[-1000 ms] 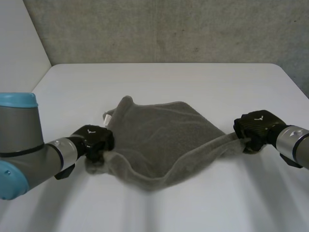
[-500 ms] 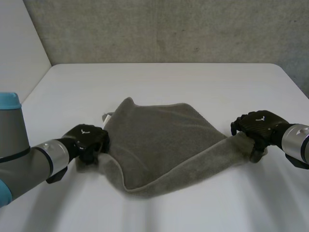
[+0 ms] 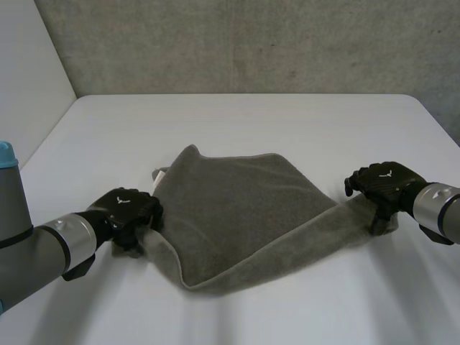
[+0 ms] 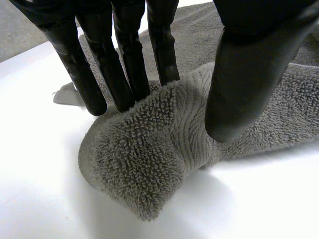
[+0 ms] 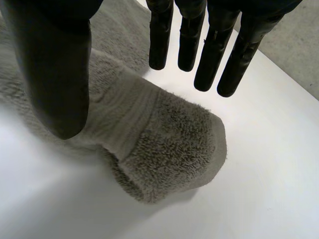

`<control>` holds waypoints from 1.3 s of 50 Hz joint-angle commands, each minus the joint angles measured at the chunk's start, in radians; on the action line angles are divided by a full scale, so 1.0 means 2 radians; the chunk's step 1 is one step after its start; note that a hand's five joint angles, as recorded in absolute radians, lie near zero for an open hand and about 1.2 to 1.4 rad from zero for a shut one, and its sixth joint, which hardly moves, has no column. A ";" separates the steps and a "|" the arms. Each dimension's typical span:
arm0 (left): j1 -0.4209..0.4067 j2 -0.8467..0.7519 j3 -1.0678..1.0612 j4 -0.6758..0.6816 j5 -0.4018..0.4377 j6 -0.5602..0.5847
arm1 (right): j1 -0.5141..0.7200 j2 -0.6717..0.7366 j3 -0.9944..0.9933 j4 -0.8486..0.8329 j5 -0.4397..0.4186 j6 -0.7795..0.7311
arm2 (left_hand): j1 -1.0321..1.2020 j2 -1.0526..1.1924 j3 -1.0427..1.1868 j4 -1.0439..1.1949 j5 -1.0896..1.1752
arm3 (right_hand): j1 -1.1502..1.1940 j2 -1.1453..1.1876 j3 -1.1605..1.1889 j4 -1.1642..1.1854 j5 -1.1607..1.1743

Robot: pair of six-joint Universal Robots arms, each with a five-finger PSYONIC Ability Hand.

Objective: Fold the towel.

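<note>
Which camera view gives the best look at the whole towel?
The head view: it takes in the whole towel on the table. The left wrist view shows the corner by the left robot hand, the right wrist view the corner by the right robot hand.

head: above, looking down | wrists: close-up | shared: towel (image 3: 244, 208) corners

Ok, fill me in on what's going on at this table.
Two robot arms are folding a grey towel on the white table. The towel lies on the table, one hand at each end of its near edge: the left hand at the left corner, the right hand above the right corner, fingers straight and off the cloth.
</note>
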 commanded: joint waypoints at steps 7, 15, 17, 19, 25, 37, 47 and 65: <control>0.006 -0.006 -0.033 0.012 0.002 0.043 | 0.006 0.086 -0.085 0.015 0.004 0.003 | -0.007 -0.008 -0.013 -0.010 -0.002 | -0.008 -0.006 -0.007 -0.006 0.005; 0.006 -0.009 -0.046 0.023 0.001 0.072 | 0.009 0.114 -0.116 0.084 0.000 -0.004 | 0.002 0.001 -0.004 -0.001 0.007 | 0.098 0.100 0.099 0.100 0.110; 0.010 -0.008 -0.044 0.023 0.001 0.072 | 0.010 0.112 -0.119 0.104 -0.003 -0.005 | 0.035 0.035 0.029 0.032 0.041 | 0.154 0.155 0.154 0.155 0.166; 0.015 -0.007 -0.042 0.023 0.001 0.072 | 0.009 0.108 -0.119 0.110 -0.003 -0.006 | 0.063 0.063 0.057 0.060 0.069 | 0.192 0.193 0.192 0.193 0.204; 0.026 0.004 -0.038 0.022 0.000 0.070 | 0.005 0.052 -0.100 0.120 -0.013 -0.005 | 0.162 0.161 0.156 0.159 0.167 | 0.306 0.308 0.307 0.308 0.319; 0.046 0.020 -0.042 0.024 0.004 0.070 | -0.021 -0.024 -0.037 0.124 -0.059 -0.017 | 0.253 0.252 0.247 0.250 0.258 | 0.304 0.305 0.304 0.305 0.316; 0.058 -0.001 -0.037 0.031 0.004 0.070 | -0.022 -0.024 -0.022 0.126 -0.055 -0.040 | 0.134 0.133 0.128 0.131 0.139 | 0.079 0.081 0.080 0.081 0.091; 0.056 -0.004 -0.046 0.034 0.005 0.070 | -0.023 -0.019 0.010 0.120 -0.062 -0.040 | 0.119 0.119 0.113 0.116 0.125 | 0.104 0.106 0.104 0.105 0.116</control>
